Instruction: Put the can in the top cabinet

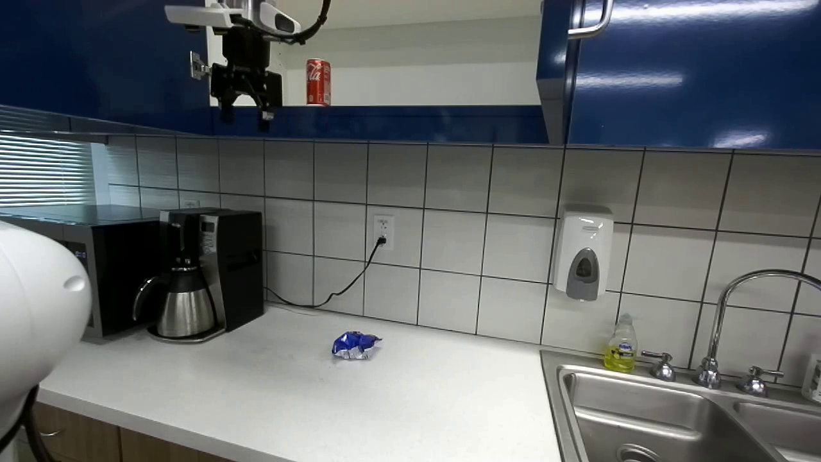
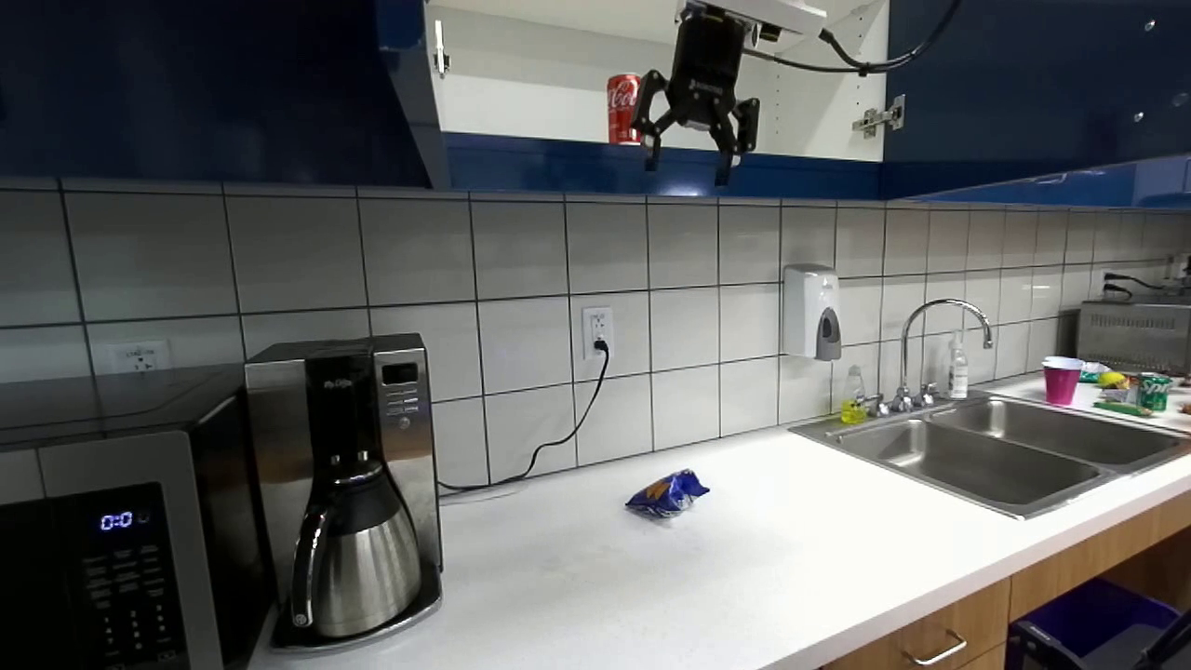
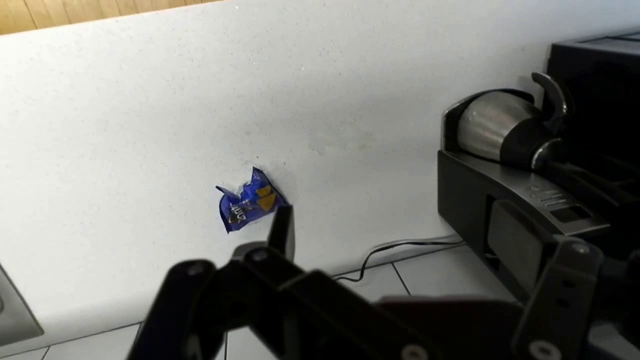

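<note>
The red can (image 1: 318,83) stands upright on the floor of the open top cabinet (image 1: 417,77), near its front edge. The can (image 2: 622,107) and the white interior of the cabinet (image 2: 521,84) also show in an exterior view, where a gripper finger overlaps the can's right edge. My gripper (image 1: 246,117) is open and empty, pointing down in front of the cabinet opening, apart from the can. It also shows in an exterior view (image 2: 689,169). In the wrist view my gripper (image 3: 400,232) has its fingers wide apart with nothing between them. The can is not visible there.
A blue packet (image 3: 250,200) lies on the white counter (image 1: 436,391). A coffee maker (image 2: 400,484) and a microwave (image 2: 177,465) stand at one end, a sink (image 2: 986,447) at the other. Blue cabinet doors (image 1: 693,70) flank the opening. A soap dispenser (image 1: 584,253) hangs on the tiles.
</note>
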Robot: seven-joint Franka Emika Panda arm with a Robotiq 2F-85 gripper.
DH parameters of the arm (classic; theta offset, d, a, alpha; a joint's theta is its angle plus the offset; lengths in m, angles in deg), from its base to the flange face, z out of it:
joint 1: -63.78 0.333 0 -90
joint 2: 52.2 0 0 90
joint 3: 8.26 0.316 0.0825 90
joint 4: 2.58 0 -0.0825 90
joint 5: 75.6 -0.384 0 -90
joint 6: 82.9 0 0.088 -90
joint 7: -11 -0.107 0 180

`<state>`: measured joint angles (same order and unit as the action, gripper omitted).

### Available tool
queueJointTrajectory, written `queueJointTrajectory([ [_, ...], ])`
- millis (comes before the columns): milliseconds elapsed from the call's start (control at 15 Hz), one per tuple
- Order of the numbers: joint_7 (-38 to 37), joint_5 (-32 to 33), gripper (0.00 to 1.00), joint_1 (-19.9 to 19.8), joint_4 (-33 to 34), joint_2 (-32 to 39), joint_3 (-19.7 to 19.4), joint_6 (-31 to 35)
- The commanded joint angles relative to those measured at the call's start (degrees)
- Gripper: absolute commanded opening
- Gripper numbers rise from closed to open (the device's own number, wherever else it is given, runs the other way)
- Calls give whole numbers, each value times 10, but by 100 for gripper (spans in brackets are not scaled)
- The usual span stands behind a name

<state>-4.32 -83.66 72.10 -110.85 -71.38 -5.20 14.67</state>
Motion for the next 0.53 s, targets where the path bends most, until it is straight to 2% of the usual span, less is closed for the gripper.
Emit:
queueJointTrajectory([
  [0,37,-20,100,-17,-145,-80,5,60],
  [200,53,-31,100,-15,-213,-110,2,79],
  [267,32,-18,100,-19,-161,-70,12,57],
  [467,39,-23,100,-19,-202,-92,12,69],
])
